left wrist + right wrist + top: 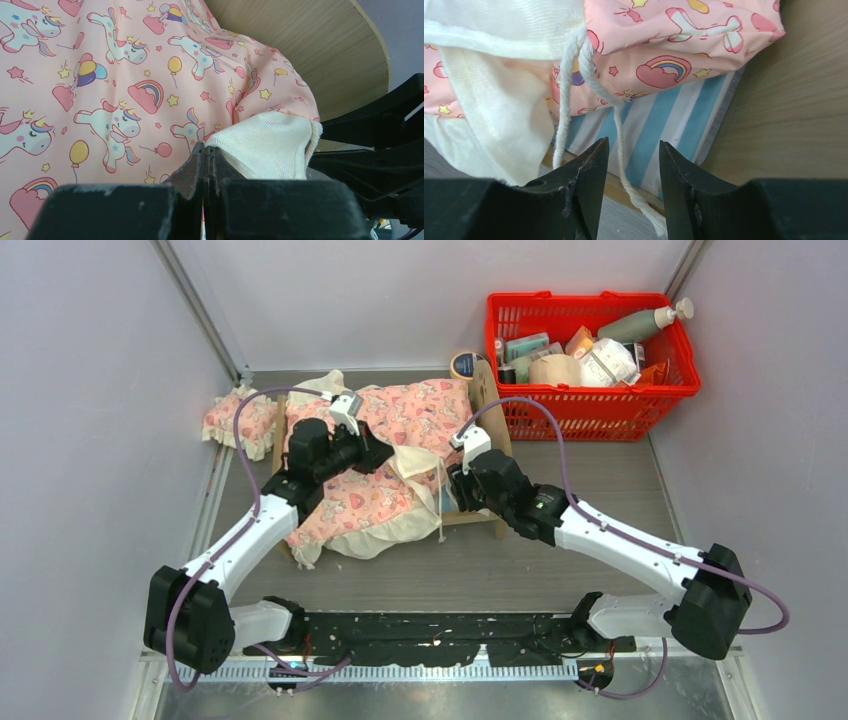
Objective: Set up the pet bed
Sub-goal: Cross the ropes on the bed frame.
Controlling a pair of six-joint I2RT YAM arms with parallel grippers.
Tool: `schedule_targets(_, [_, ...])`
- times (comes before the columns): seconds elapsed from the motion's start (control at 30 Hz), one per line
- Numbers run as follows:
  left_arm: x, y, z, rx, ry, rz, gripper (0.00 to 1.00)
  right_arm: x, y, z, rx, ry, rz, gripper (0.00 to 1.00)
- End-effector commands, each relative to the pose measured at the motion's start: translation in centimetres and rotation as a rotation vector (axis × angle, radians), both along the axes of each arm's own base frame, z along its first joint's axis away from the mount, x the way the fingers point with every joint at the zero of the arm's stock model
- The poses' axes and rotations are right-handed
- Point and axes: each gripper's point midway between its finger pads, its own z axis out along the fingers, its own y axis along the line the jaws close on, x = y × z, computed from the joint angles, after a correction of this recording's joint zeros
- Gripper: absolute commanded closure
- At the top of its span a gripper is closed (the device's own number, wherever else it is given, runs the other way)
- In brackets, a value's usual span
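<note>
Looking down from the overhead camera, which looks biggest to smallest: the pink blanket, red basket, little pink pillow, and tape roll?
1. pink blanket and red basket: about alike, too close to rank.
2. pillow.
3. tape roll, smallest.

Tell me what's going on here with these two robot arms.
The left arm has its jaws shut on a pink unicorn blanket draped over the little wooden pet bed. The right arm sits at the bed's edge, jaws open around a dangling white cord, gripping nothing. The blanket lies rumpled.
</note>
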Motion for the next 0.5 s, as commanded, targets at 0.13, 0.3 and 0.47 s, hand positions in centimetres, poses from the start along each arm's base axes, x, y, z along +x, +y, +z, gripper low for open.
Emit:
schedule_targets(0.13, [0.2,0.1,1.0,-0.028,-0.012,-0.008,1.00,2.6,3.5,-0.1,0.093,-0.049,0.018,0.52])
schedule_targets(0.3, [0.4,0.2,1.0,-0.030,-0.011,-0.007,1.00,2.7,4.0,-1.7,0.088,-0.004,0.005,0.51])
schedule_targets(0.47, [0.4,0.0,0.9,-0.040,-0.002,-0.014,1.00,3.1,3.7,-2.8,0.071,-0.006,-0.027,0.66])
